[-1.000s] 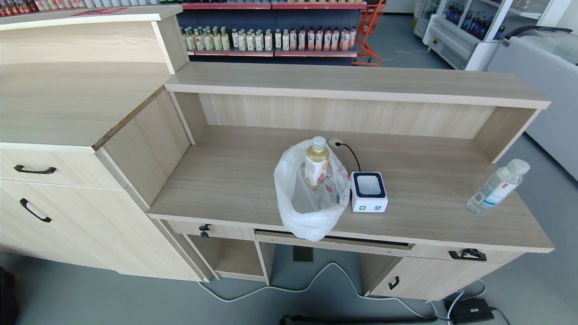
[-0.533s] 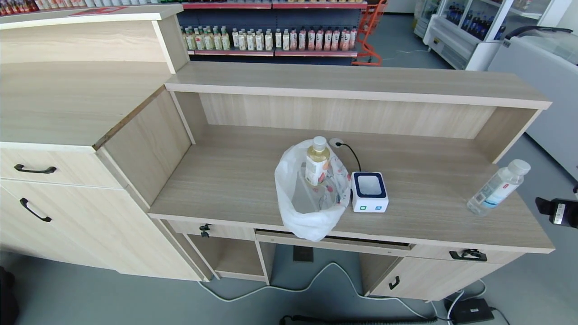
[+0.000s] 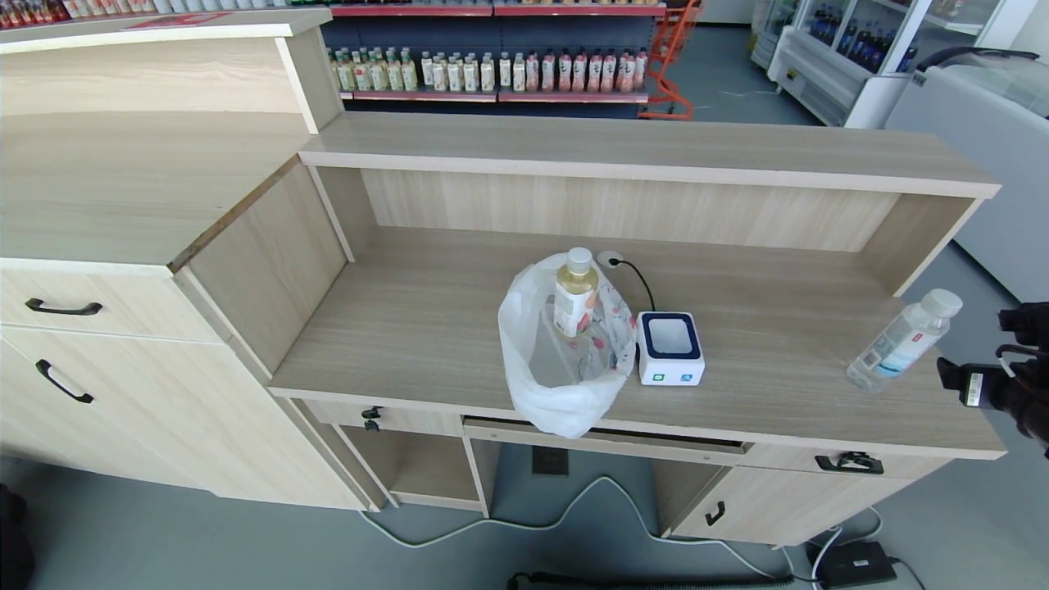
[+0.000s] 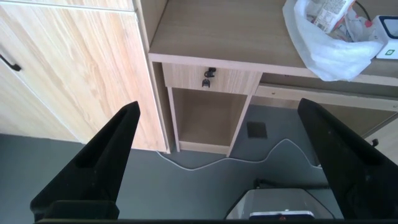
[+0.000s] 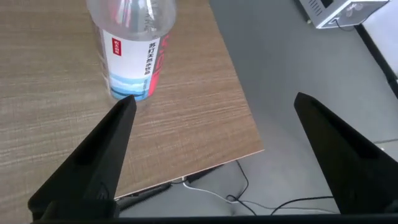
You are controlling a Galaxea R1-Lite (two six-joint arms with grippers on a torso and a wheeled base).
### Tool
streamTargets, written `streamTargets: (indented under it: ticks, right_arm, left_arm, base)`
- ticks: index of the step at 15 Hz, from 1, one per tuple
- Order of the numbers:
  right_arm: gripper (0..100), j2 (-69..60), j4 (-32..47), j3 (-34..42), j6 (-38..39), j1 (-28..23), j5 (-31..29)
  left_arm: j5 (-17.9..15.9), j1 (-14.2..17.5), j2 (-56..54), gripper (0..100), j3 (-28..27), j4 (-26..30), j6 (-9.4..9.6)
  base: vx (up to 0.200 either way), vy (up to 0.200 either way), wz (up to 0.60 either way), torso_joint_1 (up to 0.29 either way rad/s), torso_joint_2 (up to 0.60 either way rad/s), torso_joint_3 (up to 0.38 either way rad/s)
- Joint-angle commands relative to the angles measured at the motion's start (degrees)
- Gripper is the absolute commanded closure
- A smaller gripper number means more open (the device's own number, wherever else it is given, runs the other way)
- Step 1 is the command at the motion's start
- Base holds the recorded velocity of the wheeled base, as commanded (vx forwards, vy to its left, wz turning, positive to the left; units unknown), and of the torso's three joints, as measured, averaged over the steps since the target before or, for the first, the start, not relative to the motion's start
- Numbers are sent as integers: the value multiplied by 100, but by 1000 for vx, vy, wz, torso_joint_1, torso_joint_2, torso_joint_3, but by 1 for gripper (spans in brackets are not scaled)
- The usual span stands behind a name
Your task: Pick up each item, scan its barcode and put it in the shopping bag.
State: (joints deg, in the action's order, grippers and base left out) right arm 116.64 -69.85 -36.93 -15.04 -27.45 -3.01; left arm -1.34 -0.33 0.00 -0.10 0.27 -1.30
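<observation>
A clear water bottle [image 3: 901, 340] with a white cap stands on the right end of the wooden counter [image 3: 762, 328]; its lower half and label [image 5: 132, 59] also show from the right wrist. My right gripper [image 3: 975, 373] hangs just off the counter's right edge, beside the bottle and apart from it, fingers [image 5: 93, 168] spread wide and open. Mid-counter, a white shopping bag [image 3: 565, 385] holds an upright tea bottle [image 3: 575, 293]. A white scanner [image 3: 670, 347] sits right of the bag. My left gripper [image 4: 219, 104] is open, raised in front of the counter's left part.
A raised back shelf [image 3: 639, 147] runs behind the counter, and a taller cabinet [image 3: 123, 188] stands to the left. The scanner's black cable [image 3: 635, 274] runs to a hole in the counter. Cables [image 3: 574, 508] lie on the floor below. Freezers [image 3: 967, 90] stand at the right.
My right gripper has come into the head view from the right edge and moved left toward the water bottle. Nothing on the counter has moved.
</observation>
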Motion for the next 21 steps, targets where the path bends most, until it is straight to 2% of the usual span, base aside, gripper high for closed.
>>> streamTargets:
  ticks: [1, 7, 21]
  right_arm:
    - [0, 342, -143, -96, 116, 91, 2]
    - [0, 641, -406, -386, 300, 372, 2]
    - [0, 1326, -319, -1458, 247, 443, 2]
  left_arm:
    - [-7, -2, 0, 0, 1, 0, -1]
    - [2, -2, 0, 0, 1, 0, -1]
    - [-7, -2, 0, 0, 1, 0, -1]
  base:
    - [0, 0, 0, 0, 0, 0]
    - [0, 0, 0, 0, 0, 0]
    - [0, 0, 0, 0, 0, 0]
